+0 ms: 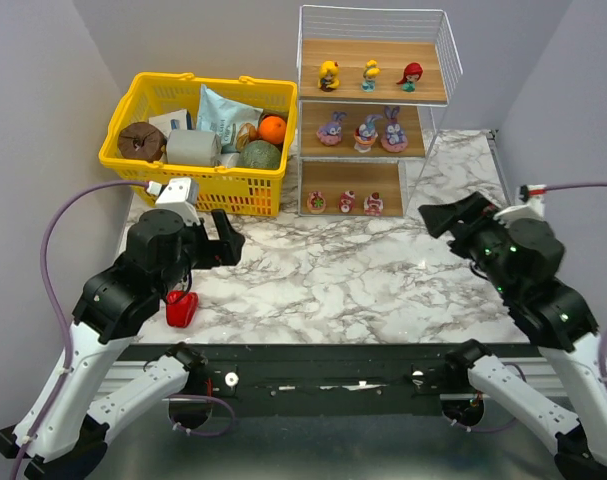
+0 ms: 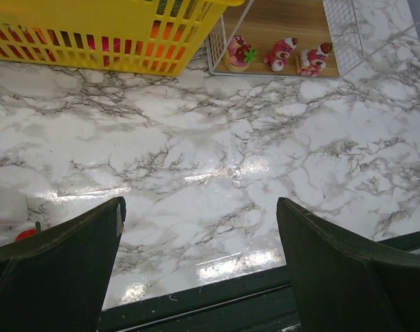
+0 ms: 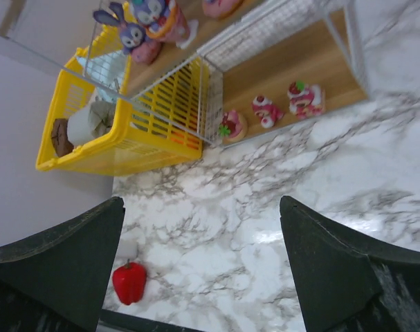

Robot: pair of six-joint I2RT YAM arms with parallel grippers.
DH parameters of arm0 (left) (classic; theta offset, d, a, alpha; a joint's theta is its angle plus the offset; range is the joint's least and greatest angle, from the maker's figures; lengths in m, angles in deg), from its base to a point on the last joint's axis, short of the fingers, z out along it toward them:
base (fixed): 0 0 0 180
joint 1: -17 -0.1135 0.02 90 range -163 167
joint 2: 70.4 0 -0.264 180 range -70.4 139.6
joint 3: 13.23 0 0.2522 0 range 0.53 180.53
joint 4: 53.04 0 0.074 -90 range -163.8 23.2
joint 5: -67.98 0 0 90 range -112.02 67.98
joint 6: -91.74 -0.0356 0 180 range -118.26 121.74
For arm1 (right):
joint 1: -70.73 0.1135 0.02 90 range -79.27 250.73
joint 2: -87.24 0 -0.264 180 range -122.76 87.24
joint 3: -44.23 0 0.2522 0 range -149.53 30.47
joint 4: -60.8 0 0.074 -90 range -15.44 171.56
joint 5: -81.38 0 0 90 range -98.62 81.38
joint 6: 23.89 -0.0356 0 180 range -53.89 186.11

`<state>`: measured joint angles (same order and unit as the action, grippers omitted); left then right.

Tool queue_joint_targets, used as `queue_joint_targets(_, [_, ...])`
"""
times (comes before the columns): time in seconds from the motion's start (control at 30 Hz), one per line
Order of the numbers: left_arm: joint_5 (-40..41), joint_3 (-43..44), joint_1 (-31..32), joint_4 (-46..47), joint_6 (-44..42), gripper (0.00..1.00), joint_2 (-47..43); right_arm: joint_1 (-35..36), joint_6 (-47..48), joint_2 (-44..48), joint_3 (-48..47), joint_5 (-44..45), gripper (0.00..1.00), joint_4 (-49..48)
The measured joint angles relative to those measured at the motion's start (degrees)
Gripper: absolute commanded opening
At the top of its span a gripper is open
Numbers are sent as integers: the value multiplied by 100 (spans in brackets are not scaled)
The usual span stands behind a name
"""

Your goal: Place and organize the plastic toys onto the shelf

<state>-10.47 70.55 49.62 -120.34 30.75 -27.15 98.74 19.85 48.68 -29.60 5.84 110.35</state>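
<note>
Both grippers are spread wide with nothing in them: left gripper (image 2: 199, 207) and right gripper (image 3: 201, 204) hang over the near side of the white marble table (image 1: 363, 280). All nine plastic toys (image 1: 367, 131) sit on the tall wood-and-white-wire shelf (image 1: 391, 60), far centre: little dolls (image 1: 370, 75) top, purple-pink bunnies (image 1: 333, 128) middle, pink-red round figures (image 1: 347, 202) bottom. Looks done. Risk: you swing the right arm and clip the wire frame, toppling the figures. On the left, watch the red bell pepper (image 1: 181, 309) and the yellow plastic basket (image 1: 213, 171).

Three dolls (image 1: 370, 75), three bunnies (image 1: 367, 130), three round pink toys (image 1: 346, 202); one shelf (image 1: 311, 58), one basket (image 1: 198, 186), one pepper (image 1: 180, 310).
</note>
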Motion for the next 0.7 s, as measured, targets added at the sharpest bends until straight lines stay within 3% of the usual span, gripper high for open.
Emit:
queue_joint_targets(0.3, [457, 452, 0, -131, -37, 99, 376, 0, 1329, 490, -955, 415, 100, 1147])
queue_joint_targets(0.7, [1021, 452, 0, -332, -39, 99, 354, 0, 1561, 658, -922, 393, 100, 1661])
